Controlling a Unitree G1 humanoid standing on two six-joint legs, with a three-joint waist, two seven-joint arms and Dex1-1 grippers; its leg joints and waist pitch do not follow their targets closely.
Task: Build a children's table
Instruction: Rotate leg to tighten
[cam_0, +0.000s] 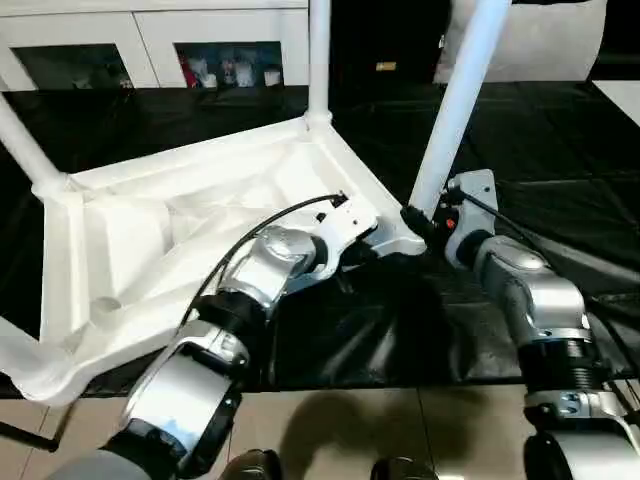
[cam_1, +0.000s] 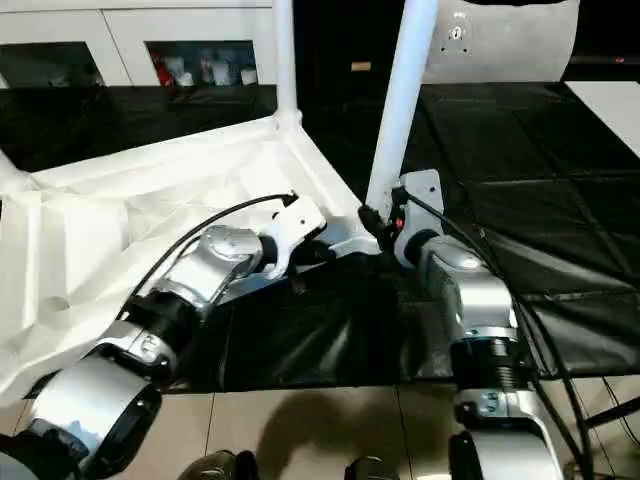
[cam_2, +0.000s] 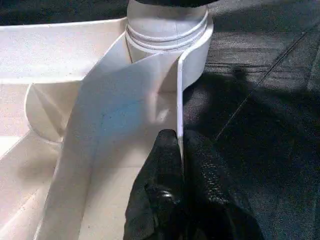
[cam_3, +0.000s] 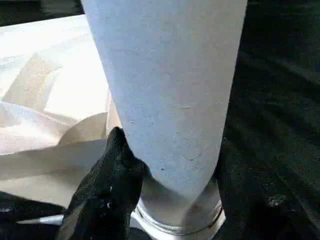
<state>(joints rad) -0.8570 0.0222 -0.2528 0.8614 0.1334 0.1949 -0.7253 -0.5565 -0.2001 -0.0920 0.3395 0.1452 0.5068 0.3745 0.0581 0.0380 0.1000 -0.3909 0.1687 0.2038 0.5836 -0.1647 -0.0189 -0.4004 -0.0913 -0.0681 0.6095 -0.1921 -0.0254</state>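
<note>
The children's table (cam_0: 190, 250) is lying upside down on the black-covered worktable (cam_0: 560, 150), its ribbed underside facing up and its legs rising from the corner sockets. At the far left a leg (cam_0: 20, 140) is slanting up out of one socket, and another leg (cam_0: 15, 350) is running off the near-left corner. Further along, the left gripper (cam_2: 180, 150) is pinching the thin upright rim of the tabletop just beside the near-right corner socket (cam_2: 167, 37), its two black fingers (cam_2: 160, 165) nearly closed with only the plastic wall between them; it appears to be steadying the top. Behind it, the far-corner leg (cam_0: 319, 55) is standing upright. To the right, the right gripper (cam_0: 425, 222) is closing around the base of the fourth leg (cam_0: 455, 110), its jaws about half spread on the tube just above the socket, with one finger (cam_3: 112, 175) pressing against the tube's side. Judging from this, the step in hand is seating the last leg; the threads are showing at its foot, so it is probably not fully home. The next move is calling for a firm twist or push of the leg down into the socket while the left gripper is holding the top from sliding. The lone container-like shape is the shallow underside tray of the top, and nothing is lying loose in it.
</note>
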